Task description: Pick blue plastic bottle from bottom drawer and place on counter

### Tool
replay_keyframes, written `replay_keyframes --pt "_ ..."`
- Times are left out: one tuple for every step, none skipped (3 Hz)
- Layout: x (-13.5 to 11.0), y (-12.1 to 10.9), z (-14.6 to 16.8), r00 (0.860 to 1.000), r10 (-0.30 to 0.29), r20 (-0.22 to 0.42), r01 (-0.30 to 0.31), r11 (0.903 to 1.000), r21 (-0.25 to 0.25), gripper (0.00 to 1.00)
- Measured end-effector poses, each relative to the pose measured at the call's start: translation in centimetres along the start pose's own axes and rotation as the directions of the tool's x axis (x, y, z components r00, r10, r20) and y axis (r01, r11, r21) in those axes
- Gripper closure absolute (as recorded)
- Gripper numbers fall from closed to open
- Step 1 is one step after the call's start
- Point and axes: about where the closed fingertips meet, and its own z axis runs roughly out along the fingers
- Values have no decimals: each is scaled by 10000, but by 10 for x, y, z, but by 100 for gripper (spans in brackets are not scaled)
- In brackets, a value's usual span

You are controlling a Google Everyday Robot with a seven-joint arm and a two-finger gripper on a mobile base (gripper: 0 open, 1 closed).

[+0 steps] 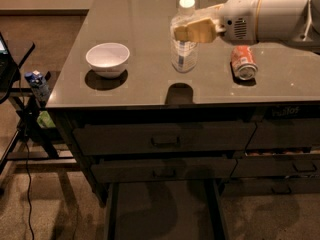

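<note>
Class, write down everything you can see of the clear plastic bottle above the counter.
The blue plastic bottle is clear, ribbed, with a white screw cap and a pale label. It is held upright above the glossy counter, between the white bowl and the orange can. The gripper lies across its upper body, just below the cap, hiding that part.
</note>
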Motion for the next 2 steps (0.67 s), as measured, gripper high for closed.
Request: replay_keyframes --pt "-1 -10 2 9995 308 -59 -309 9994 -183 100" --pt "1 -19 11 9955 847 -414 -870 9945 -589 100"
